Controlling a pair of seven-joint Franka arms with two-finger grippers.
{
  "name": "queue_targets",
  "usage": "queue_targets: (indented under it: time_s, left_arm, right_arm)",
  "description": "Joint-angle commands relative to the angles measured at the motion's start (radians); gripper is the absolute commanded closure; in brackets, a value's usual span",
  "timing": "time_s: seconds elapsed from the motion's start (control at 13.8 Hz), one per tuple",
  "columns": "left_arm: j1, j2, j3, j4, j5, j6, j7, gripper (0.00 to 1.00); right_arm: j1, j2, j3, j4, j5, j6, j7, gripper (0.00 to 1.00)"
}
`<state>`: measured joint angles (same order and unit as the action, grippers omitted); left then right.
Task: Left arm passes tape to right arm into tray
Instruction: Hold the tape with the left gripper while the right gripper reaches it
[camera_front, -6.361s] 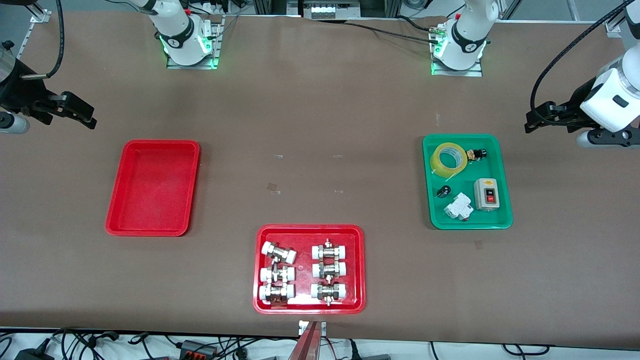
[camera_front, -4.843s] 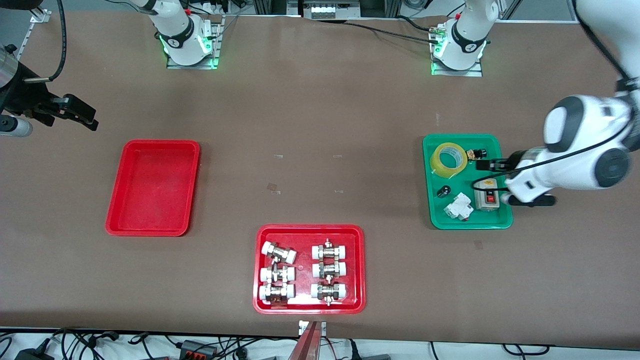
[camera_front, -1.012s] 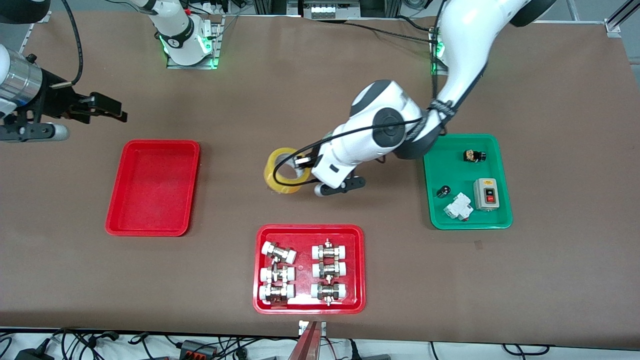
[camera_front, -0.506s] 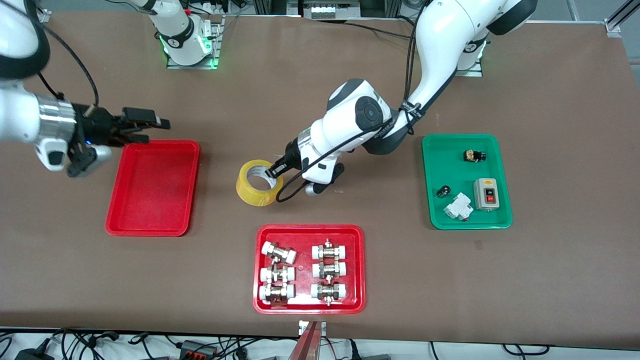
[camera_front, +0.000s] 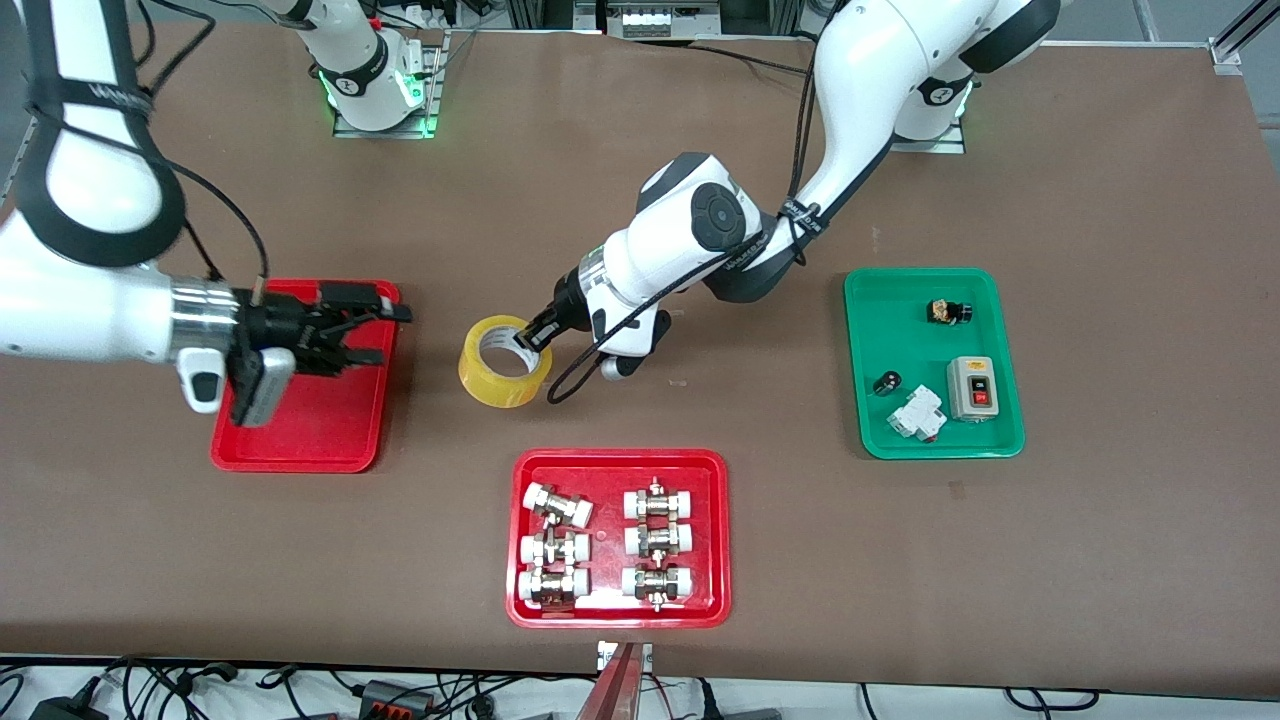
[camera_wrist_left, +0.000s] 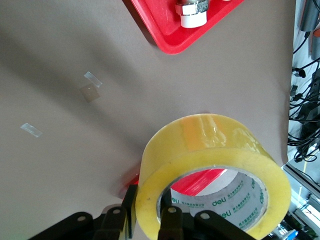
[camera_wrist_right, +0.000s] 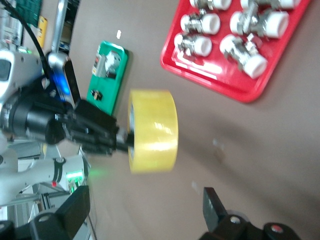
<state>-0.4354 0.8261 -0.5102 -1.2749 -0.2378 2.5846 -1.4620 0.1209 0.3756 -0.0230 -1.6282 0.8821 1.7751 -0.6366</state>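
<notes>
The tape (camera_front: 503, 361) is a wide yellow roll with a pale core, held up over the bare table between the plain red tray (camera_front: 300, 432) and the table's middle. My left gripper (camera_front: 530, 338) is shut on its wall, one finger inside the core and one outside. The left wrist view shows the tape (camera_wrist_left: 215, 165) in that gripper (camera_wrist_left: 149, 212) up close. My right gripper (camera_front: 390, 335) hangs open and empty over the red tray's edge, pointing at the roll. In the right wrist view the tape (camera_wrist_right: 152, 130) floats ahead of the open right gripper (camera_wrist_right: 145, 205), with the left gripper (camera_wrist_right: 117, 137) on it.
A red tray of pipe fittings (camera_front: 610, 470) lies nearer the front camera than the tape. A green tray (camera_front: 870, 430) with a switch box and small parts sits toward the left arm's end. Both show in the right wrist view, fittings tray (camera_wrist_right: 220, 82) and green tray (camera_wrist_right: 107, 80).
The left arm lifted the tape from the green tray and carried it toward the right arm's end. The right arm swung in from the table's end to over the red tray.
</notes>
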Motion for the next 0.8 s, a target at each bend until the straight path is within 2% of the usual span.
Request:
queue_targets:
  time_s: [0.0, 0.29, 0.65, 0.72]
  left_arm:
    - [-0.020, 0.025, 0.007, 0.040, -0.023, 0.026, 0.005, 1.00]
    - [-0.020, 0.027, 0.009, 0.039, -0.018, 0.026, 0.011, 0.99]
    - [-0.020, 0.027, 0.009, 0.035, -0.012, 0.026, 0.014, 0.99]
    - [-0.020, 0.028, 0.009, 0.035, -0.012, 0.026, 0.015, 0.99]
  right_arm:
    - [0.041, 0.048, -0.002, 0.010, 0.061, 0.056, -0.041, 0.00]
    - [0.094, 0.100, -0.002, 0.010, 0.077, 0.159, -0.043, 0.00]
    - [0.124, 0.115, -0.003, 0.007, 0.095, 0.187, -0.041, 0.01]
    - [0.125, 0.114, -0.003, 0.008, 0.095, 0.187, -0.041, 0.38]
